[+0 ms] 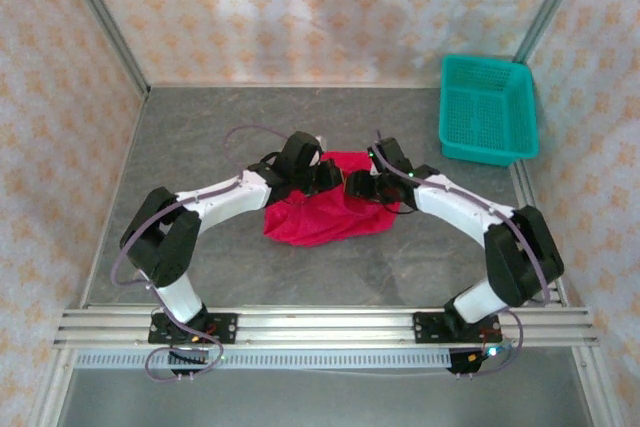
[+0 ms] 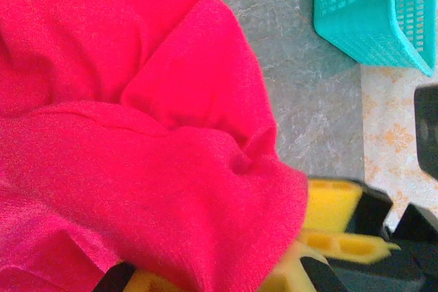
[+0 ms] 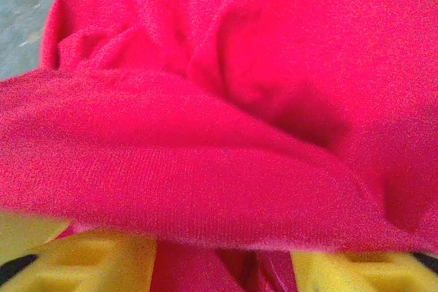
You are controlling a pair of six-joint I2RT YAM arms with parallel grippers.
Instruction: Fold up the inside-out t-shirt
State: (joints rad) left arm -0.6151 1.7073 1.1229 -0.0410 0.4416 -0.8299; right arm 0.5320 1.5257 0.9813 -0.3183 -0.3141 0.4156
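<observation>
**Risk: one-sided pull wads the shirt**

Crimson-red cloth t-shirt (image 1: 322, 217) lies bunched mid-worktop (image 1: 300, 282), not yet folded, with both arms at its far edge. Left fingers (image 2: 147, 284) are clamped shut with cloth pinched in. Right fingers (image 3: 102, 264) are parted with a clear gap, cloth draped across and between them, no real grip. If left pulls alone, the heap likely slides or twists instead of spreading. Loose fabric could also snag the right fingers on lift-off.

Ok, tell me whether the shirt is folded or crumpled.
Crumpled: the t-shirt lies as an uneven, creased heap, no flat layers.
</observation>
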